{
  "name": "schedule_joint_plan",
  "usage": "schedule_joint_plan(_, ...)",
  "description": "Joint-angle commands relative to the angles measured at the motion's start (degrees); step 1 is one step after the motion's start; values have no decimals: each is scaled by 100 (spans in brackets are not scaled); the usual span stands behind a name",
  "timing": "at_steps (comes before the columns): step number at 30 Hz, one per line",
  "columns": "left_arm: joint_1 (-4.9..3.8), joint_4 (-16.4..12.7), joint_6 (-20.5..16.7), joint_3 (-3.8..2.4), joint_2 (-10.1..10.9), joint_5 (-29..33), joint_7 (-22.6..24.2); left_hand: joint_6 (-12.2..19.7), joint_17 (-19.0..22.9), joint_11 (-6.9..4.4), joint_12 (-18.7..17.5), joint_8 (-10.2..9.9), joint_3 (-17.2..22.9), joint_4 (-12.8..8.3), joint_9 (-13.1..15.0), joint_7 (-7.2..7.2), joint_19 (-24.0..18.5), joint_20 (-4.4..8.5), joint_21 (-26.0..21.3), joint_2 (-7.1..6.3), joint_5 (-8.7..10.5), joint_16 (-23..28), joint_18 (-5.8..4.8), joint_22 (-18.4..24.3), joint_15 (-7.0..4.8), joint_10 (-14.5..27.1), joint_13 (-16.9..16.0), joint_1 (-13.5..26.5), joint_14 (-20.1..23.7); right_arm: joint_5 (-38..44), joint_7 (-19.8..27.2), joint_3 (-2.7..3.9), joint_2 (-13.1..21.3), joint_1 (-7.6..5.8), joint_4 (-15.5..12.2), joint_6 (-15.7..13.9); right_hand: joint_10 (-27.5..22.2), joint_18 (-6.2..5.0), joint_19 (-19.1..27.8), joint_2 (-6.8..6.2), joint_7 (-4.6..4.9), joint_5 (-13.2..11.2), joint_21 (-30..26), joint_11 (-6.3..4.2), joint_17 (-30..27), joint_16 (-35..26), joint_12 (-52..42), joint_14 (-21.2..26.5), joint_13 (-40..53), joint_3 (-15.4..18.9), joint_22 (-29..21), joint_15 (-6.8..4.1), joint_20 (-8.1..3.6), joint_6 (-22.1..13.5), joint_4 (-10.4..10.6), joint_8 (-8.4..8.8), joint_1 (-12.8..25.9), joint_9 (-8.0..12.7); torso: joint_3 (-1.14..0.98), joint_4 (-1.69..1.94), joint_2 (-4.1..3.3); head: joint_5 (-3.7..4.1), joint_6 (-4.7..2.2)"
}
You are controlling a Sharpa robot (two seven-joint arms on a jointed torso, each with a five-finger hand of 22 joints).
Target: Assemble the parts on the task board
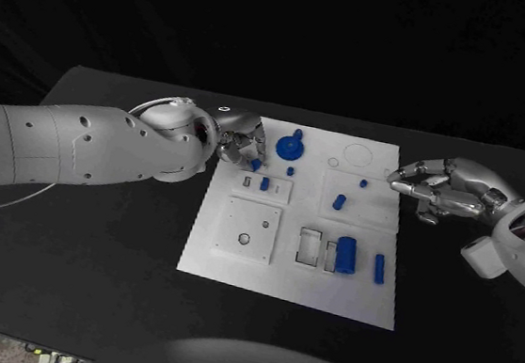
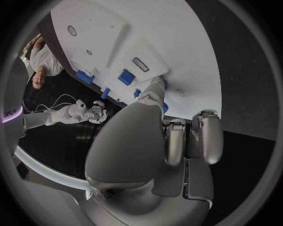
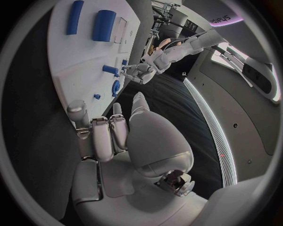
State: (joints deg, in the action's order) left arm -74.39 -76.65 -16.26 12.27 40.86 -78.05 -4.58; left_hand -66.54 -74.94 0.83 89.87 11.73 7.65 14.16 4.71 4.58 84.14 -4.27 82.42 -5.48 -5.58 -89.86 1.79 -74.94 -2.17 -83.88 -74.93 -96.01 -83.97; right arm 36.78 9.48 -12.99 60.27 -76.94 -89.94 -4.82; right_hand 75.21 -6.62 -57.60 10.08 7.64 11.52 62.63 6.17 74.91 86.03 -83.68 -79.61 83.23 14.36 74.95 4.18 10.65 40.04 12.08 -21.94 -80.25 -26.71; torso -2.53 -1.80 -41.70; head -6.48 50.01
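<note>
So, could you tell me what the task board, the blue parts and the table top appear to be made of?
Task board: probably rigid plastic, matte white, with crisp recessed pockets and raised plates.
Blue parts, such as the large cylinder: likely plastic, uniformly coloured with a slight sheen; possibly printed, though that cannot be confirmed.
Table: flat black, non-reflective surface; whether cloth or a mat, I cannot tell.

White arms [image 1: 76, 144], seemingly silver hands [image 1: 443, 192]

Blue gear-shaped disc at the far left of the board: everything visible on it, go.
The round blue gear-shaped disc looks like matte plastic, with a raised hub or peg at its centre. It lies flat near the far left corner of the white task board. The left hand hovers right beside it; whether the fingers touch it cannot be told.
</note>
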Motion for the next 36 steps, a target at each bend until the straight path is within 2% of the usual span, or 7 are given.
schedule_joint_plan(1,17,-18,-127,10,7,-60,148,-81,-1506,-48,13,156,41,-10,264,-8,113,47,-41,-20,-28,-14,30,-1150,-42,-612,-1507,29,-603,9,8,-1,-5,7,6,123,-68,-35,51,2,12,21,-34,0,949,-38,47,34,-15,-8,562,-1,-14,49,-51,28,-61,6,-1,1,-1,-5,-1)
schedule_joint_plan(10,19,-35,-264,12,70,-77,273,-35,-1506,-63,-18,457,97,8,433,-40,93,61,-74,-77,14,-14,36,-1149,-56,-575,-1465,27,-603,9,-8,-1,-5,10,13,138,-92,-39,74,3,8,20,-56,0,936,-49,59,58,-27,-14,556,-1,-14,61,-73,26,-86,8,0,1,-1,-14,-1)
schedule_joint_plan(22,20,-59,-291,15,128,-88,321,198,-1506,-81,-96,929,194,95,722,-62,65,73,-123,-155,92,-14,45,-1154,-69,-486,-1362,2,-603,9,-13,-1,-16,12,18,134,-139,-46,109,7,3,17,-89,1,920,-64,83,91,-51,-19,546,-1,-13,79,-93,22,-108,9,-2,2,-1,-40,-1)
schedule_joint_plan(33,20,-114,-334,19,194,-95,431,286,-1506,-88,-139,1146,224,127,849,-76,48,76,-155,-216,66,-14,52,-1153,-74,-439,-1307,-21,-603,9,-13,-1,-13,14,18,125,-158,-47,120,7,-2,17,-101,0,915,-69,94,100,-61,-24,543,-1,-13,84,-114,25,-132,12,-2,1,-1,-58,-1)
schedule_joint_plan(36,20,-109,-328,22,199,-110,457,333,-1506,-90,-259,1206,239,138,885,-75,38,77,-172,-229,72,-14,55,-1151,-75,-306,-1151,-33,-603,9,-14,-1,-14,15,17,123,-158,-47,120,7,-2,17,-101,0,915,-69,94,100,-61,-24,543,-1,-13,84,-114,25,-132,12,-3,0,0,-60,-1)
